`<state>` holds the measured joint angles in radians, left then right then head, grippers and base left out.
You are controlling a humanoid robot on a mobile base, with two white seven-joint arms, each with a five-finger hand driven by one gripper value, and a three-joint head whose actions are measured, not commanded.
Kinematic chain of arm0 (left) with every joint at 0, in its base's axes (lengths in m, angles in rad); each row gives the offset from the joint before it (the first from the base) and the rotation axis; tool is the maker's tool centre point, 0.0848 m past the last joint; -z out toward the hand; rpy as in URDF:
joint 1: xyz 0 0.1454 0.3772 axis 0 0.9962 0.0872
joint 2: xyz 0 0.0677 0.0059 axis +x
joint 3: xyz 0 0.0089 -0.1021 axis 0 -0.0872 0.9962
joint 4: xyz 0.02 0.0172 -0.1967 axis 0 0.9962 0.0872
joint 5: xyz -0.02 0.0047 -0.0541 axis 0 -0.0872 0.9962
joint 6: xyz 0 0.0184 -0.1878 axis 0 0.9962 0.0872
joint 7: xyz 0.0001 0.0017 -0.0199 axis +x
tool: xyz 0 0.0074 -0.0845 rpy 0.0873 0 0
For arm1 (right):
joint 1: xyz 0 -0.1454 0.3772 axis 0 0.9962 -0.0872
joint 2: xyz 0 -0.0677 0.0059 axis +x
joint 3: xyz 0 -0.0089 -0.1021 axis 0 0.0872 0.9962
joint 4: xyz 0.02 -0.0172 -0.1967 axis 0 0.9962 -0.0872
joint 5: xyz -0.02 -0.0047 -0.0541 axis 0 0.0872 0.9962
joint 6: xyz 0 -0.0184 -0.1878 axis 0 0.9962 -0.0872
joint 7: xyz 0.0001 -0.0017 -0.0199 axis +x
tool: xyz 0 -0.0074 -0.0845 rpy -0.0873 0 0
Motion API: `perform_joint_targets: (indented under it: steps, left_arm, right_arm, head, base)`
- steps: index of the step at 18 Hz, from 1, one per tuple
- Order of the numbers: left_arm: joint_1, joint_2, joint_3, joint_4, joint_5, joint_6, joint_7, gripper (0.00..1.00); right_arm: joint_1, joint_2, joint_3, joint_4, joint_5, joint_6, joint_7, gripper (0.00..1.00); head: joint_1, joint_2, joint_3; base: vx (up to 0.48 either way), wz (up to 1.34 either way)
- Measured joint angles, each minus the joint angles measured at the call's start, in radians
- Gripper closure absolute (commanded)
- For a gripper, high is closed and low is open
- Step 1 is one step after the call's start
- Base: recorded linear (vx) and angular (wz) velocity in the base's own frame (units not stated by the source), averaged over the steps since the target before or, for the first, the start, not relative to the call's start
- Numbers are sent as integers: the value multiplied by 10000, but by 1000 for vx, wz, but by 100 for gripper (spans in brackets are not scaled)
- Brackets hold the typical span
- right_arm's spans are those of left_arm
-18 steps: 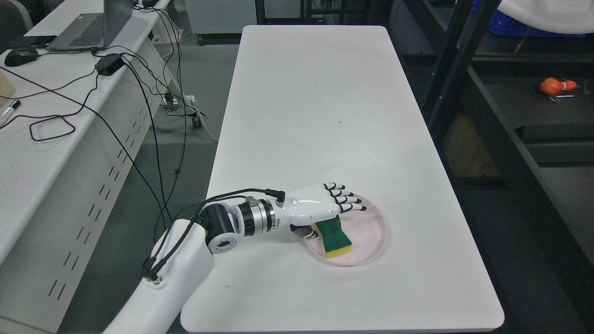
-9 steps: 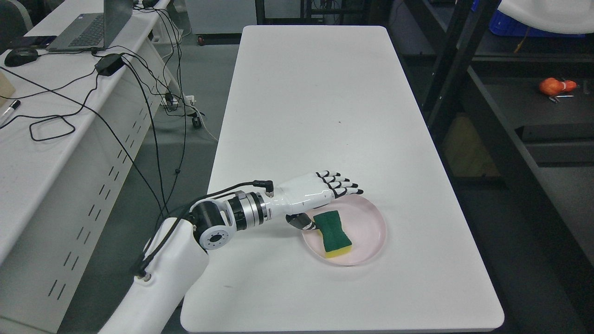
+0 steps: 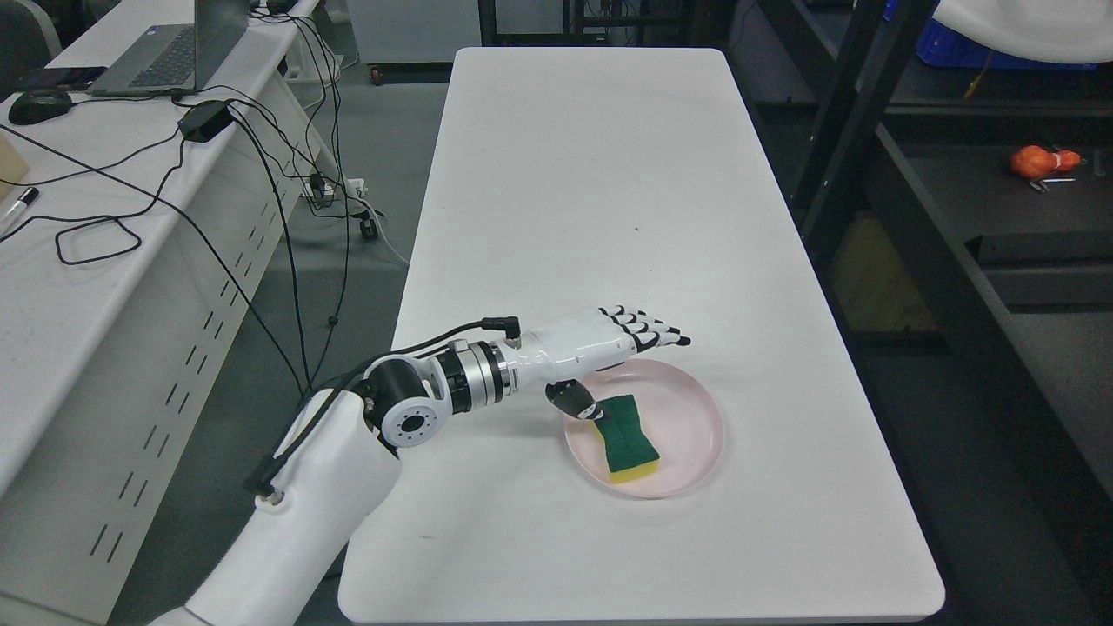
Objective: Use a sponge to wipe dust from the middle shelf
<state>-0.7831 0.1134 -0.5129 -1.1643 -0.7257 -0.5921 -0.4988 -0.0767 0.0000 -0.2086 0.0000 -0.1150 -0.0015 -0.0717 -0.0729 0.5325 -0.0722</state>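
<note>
Since 1 s ago the left robot hand (image 3: 609, 348) has lifted a little: it was lower, beside the sponge's far end, now it sits above the pink plate's (image 3: 696, 409) far-left rim w/ the sponge fully in view. Sponge lies flat in the plate on the white tabletop (image 3: 591, 191), green scrub side up, yellow foam showing at the near edge. Prob. very light, soft & squashy, not fragile; rough top should grip ok. Best hold looks like a pinch across the narrow waist, thumb one side, fingers the other. Robot hand is wide, holding nothing: fingers (image 3: 652, 334) straight, pointing right, palm down; thumb (image 3: 576, 402) hangs down just beside the sponge's far-left corner; can't tell if touching. Right arm not visible.
</note>
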Motion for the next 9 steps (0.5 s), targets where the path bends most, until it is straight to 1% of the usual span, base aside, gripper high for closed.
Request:
perform_joint_targets:
  steps: [2,5,9]
  left_arm:
    - [-197,-23,-83,-1,-310,24,-430,9]
    - [-461,-117,-216,-5,-1095,44,-665,2]
    - [-684,-293,-395,-53,-1492,9,-731,2]
  right_arm:
    - [0,0,0,0,0,0,0,0]
    - [0,0,0,0,0,0,0,0]
    - [1,0,0,0,0,0,2,0]
  head:
    - [0,0,0]
    - [0,0,0]
    - [0,0,0]
  base:
    - [0,0]
    - [0,0]
    - [0,0]
